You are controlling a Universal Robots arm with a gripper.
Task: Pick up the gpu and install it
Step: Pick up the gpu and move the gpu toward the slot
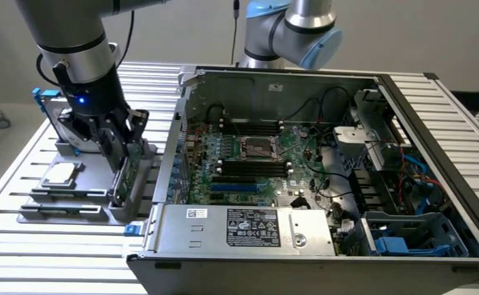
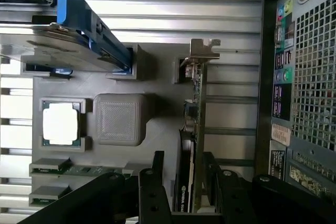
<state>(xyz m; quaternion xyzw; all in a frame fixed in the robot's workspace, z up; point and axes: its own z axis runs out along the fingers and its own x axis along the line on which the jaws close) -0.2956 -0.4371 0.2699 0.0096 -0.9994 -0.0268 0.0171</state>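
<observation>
From the exterior view, the arm reaches down over a grey tray that sits on the slatted table, at the exterior view's left of the open case. The gripper hangs low over the tray's right edge, just beside the case wall. The gpu stands on edge in a slot there, its green board showing below the fingers. A cpu lies flat on the tray further left, and a drive with a blue frame stands at the far end. Inside the case the motherboard lies bare.

From the wrist view, the gripper is part open, with one finger on each side of the gpu and a gap showing on the black cooler's side. The card sits edge-on in the tray, its silver bracket at the end away from the fingers. The cpu, the drive and the rear of the case show too.
</observation>
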